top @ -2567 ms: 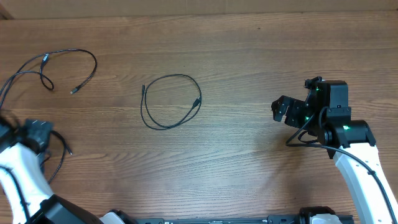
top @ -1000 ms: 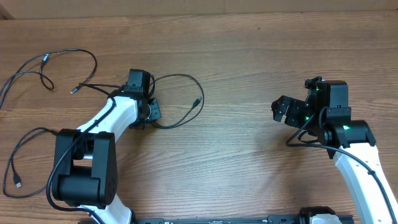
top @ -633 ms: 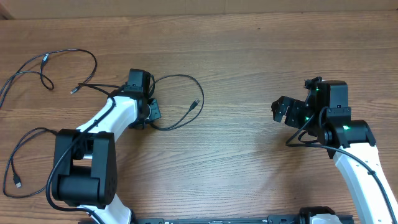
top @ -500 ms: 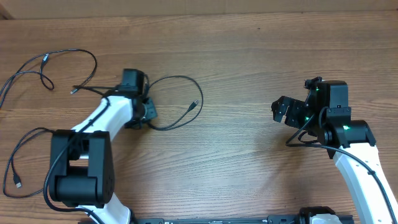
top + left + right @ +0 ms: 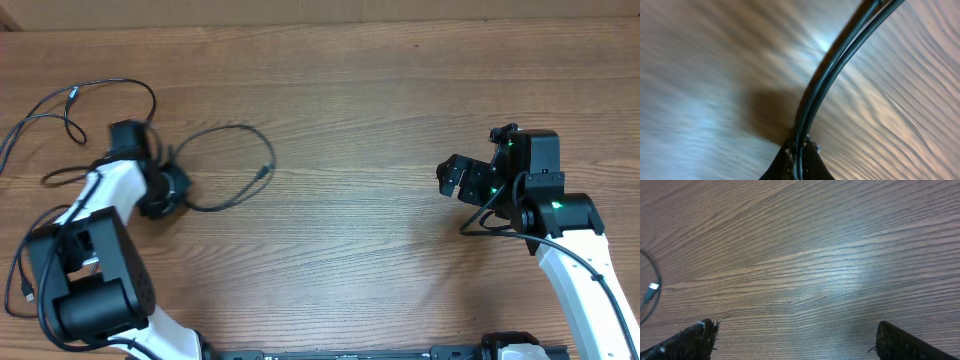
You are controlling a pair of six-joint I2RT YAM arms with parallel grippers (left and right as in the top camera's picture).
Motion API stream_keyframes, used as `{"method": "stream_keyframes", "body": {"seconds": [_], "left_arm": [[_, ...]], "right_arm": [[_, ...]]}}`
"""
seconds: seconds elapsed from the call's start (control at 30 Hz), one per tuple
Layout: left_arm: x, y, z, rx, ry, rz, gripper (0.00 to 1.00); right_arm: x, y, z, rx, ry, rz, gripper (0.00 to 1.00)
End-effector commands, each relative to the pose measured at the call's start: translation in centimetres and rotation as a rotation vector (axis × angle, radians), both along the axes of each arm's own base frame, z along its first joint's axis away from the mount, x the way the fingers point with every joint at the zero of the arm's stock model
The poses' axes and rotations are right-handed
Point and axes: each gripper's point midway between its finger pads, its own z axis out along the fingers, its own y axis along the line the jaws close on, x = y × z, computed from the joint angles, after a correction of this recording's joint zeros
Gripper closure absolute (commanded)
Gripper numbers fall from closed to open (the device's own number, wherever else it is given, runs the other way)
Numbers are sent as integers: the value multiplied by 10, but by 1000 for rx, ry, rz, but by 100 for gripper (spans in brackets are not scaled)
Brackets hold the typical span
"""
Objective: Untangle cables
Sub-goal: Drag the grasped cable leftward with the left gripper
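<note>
My left gripper is shut on a thin black cable, whose loop trails to the right across the wood. In the left wrist view two strands of that cable run up out of the pinched fingertips. A second cable curls at the far left back, passing close to my left arm. A third cable lies at the left front, partly hidden by the arm. My right gripper hovers open at the right, far from all cables. Between its fingers there is only bare wood.
The wooden table stretches between the arms. A plug end of the held loop shows at the left edge of the right wrist view. Thick black wires hang from the right arm.
My left arm has swung left, dragging the cable loop with it from the table's middle toward the left side. The grip, open before, is now shut. The right arm has not moved.
</note>
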Motion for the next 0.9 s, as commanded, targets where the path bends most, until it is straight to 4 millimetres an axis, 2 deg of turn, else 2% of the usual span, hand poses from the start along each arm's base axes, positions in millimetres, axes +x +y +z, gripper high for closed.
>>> {"method": "stream_keyframes", "body": {"seconds": [0.0, 0.13, 0.33, 0.37, 0.5, 0.6, 0.63, 0.8, 0.87], "left_arm": [[-52, 71, -24, 143, 158, 295, 96], [-69, 98, -24, 127, 161, 445, 96], [-81, 113, -24, 101, 157, 541, 96], [-80, 113, -24, 77, 147, 549, 91], [-76, 108, -25, 56, 138, 496, 27], [-65, 100, -22, 2, 100, 406, 5], [-60, 98, -20, -14, 80, 372, 0], [-30, 90, 7, -98, -27, 255, 0], [-13, 87, 32, -131, -97, 200, 0]], "right_arm": [[-1, 0, -3, 5, 8, 1, 0], [-1, 0, -3, 4, 8, 1, 0], [-1, 0, -3, 5, 6, 1, 0], [-1, 0, -3, 5, 6, 1, 0], [-1, 0, -3, 4, 5, 1, 0], [-1, 0, -3, 4, 5, 1, 0], [-1, 0, -3, 4, 5, 1, 0], [-1, 0, -3, 4, 6, 1, 0], [-1, 0, -3, 4, 5, 1, 0]]}}
